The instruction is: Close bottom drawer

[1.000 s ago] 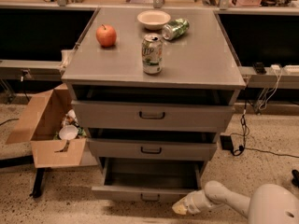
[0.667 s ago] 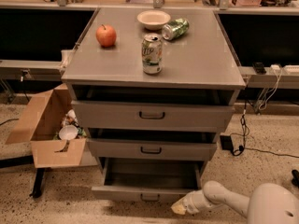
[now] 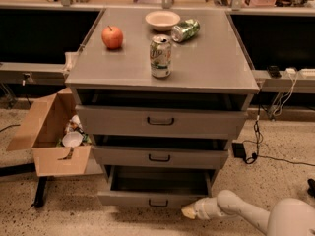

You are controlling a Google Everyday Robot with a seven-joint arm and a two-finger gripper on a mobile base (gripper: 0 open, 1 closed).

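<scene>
We found the cream-tipped white tool [image 3: 190, 212] low beside the short-fronted grey metal bottom drawer [image 3: 133, 199], which stood pulled out immediately to its left. Both had shifted inward in the last second; closing remained undone. Whether the tool was spread, we could not tell.

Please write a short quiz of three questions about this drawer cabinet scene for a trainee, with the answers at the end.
1. True or false: the bottom drawer is fully shut.
2. Where is the tool?
A) on the cabinet top
B) low, by the right end of the bottom drawer's front
C) inside the cardboard box
3. Fill in: next to the bowl, the green can lies on its ____.
Key: 1 false, it stands pulled out; 2 B; 3 side.
</scene>
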